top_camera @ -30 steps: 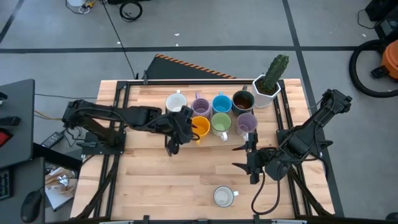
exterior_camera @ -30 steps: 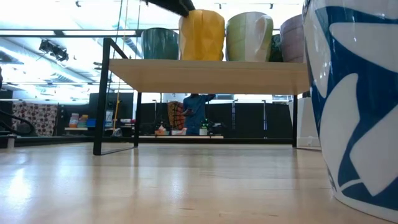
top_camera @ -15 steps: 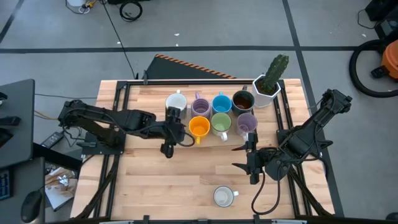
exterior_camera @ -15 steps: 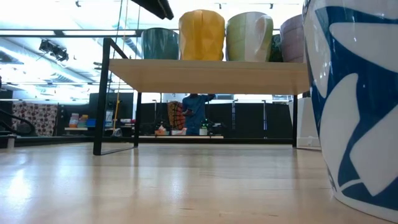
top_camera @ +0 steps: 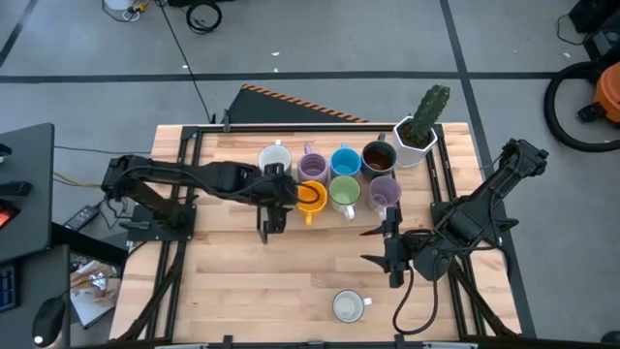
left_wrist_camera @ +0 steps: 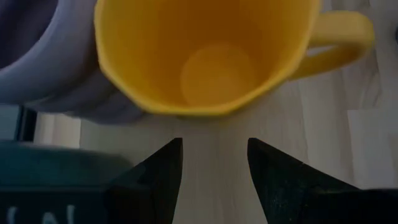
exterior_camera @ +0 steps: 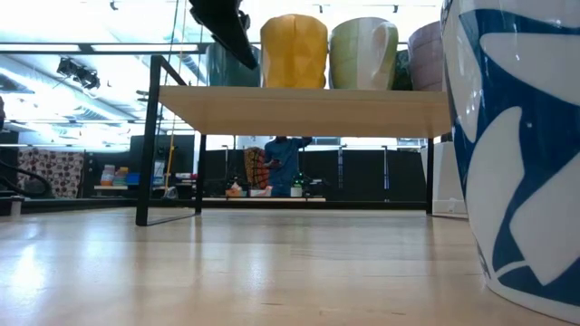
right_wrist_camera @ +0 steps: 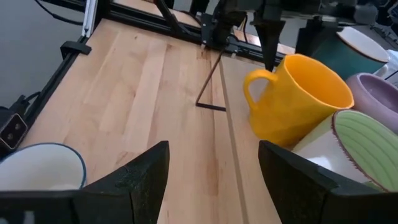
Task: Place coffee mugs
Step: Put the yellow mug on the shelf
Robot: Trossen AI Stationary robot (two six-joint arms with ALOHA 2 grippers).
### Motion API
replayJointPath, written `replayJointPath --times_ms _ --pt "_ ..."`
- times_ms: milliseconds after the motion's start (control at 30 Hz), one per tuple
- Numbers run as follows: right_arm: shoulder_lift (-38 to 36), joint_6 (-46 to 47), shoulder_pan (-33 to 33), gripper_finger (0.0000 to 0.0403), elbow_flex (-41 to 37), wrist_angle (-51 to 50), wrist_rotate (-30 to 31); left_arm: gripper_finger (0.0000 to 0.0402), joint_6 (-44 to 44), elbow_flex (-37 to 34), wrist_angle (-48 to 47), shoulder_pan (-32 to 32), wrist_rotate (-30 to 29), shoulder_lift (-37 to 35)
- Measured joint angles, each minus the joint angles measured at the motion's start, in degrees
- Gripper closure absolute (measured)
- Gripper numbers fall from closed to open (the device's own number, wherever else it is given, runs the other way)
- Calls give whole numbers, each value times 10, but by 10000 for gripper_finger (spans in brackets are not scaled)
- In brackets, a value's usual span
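Overhead, my left gripper (top_camera: 274, 197) hovers beside orange mug (top_camera: 310, 197), fingers spread, holding nothing. Mugs cluster at table's (top_camera: 242, 281) far middle: white (top_camera: 275, 157), lavender (top_camera: 312, 166), blue (top_camera: 345, 161), brown (top_camera: 378, 156), green (top_camera: 344, 189), second lavender (top_camera: 385, 191). Second white mug (top_camera: 349, 306) sits alone near front edge. My right gripper (top_camera: 388, 244) waits further right, spread, empty.

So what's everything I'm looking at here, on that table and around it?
Mugs in a cluster: seven, at the table's far middle; white, lavender, blue, dark brown, orange, green, second lavender.
Lone white mug: one, near edge.
Cactus planter: one, white pot, far right corner.
Table: one, light wood.
Left end effector: open, beside the orange mug.
Right end effector: open, in front of the second lavender mug.
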Motion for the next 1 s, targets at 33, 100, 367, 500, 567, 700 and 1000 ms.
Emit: replayJointPath --times_ms 33,100,367,500,567,700,1000 --pt "0 0 0 150 0 2 -2 214 1 1 3 0 -4 4" --pt "0 -6 0 150 0 3 -6 214 4 2 8 -1 -7 12" --pt "0 -10 0 150 0 9 -8 214 8 1 45 0 -8 23" --pt "0 -10 0 150 0 9 -8 214 7 1 59 0 -5 24" --pt "0 -10 0 150 0 10 -8 214 1 1 61 0 -7 26" --pt "0 -9 0 150 0 10 -8 214 0 1 77 0 -13 32" --pt "0 -9 0 150 0 10 -8 214 0 -1 87 -1 -27 33"
